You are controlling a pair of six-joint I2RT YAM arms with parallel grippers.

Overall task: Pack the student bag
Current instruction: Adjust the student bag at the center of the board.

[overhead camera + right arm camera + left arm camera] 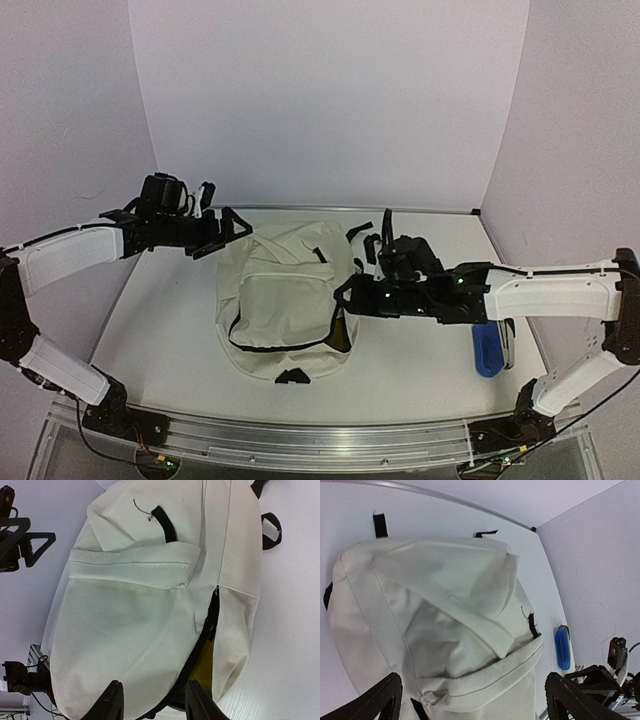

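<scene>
The student bag [285, 310] is a cream canvas backpack with black straps, lying flat mid-table. Its side zipper [210, 625] gapes, and something yellow [202, 662] shows inside. My right gripper [350, 295] hovers at the bag's right side with its jaws partly apart. In the right wrist view the zipper edge runs between the right gripper's [155, 705] fingers [112, 702], with nothing clamped. My left gripper [225, 232] hangs wide open above the bag's far left corner. In the left wrist view much of the bag lies below the left gripper [472, 705].
A blue oblong item [487, 350] lies on the table right of the bag, under my right forearm, and also shows in the left wrist view as the blue item [562, 649]. White walls close in the table at the back and sides. Black strap ends [270, 530] stick out past the bag.
</scene>
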